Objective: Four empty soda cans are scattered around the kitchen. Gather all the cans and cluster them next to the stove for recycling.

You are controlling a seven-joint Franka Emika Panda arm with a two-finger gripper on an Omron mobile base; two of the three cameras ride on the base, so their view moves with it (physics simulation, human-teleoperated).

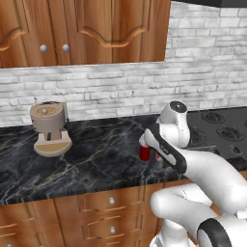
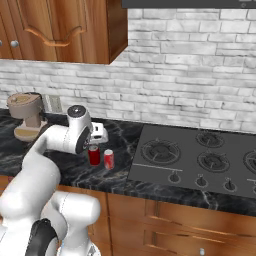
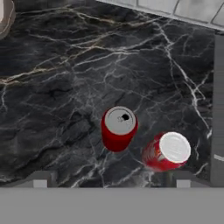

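Two soda cans stand side by side on the black marble counter, just left of the stove (image 2: 200,155). In the hand view one soda can (image 3: 119,128) is upright near the centre and another (image 3: 167,151) stands to its lower right. The right base view shows the same pair, the left can (image 2: 94,156) and the right can (image 2: 109,159). My gripper (image 3: 110,178) hangs just above the left can (image 1: 144,152), open, with its fingertips (image 3: 41,178) wide apart and nothing between them. The arm partly hides the right can (image 1: 157,157) in the left base view.
A beige coffee machine (image 1: 49,128) stands on the counter (image 1: 96,159) far to the left, also seen from the right base (image 2: 27,115). Wood cabinets hang above, and a brick wall backs the counter. The stove's edge (image 3: 218,109) runs close beside the cans.
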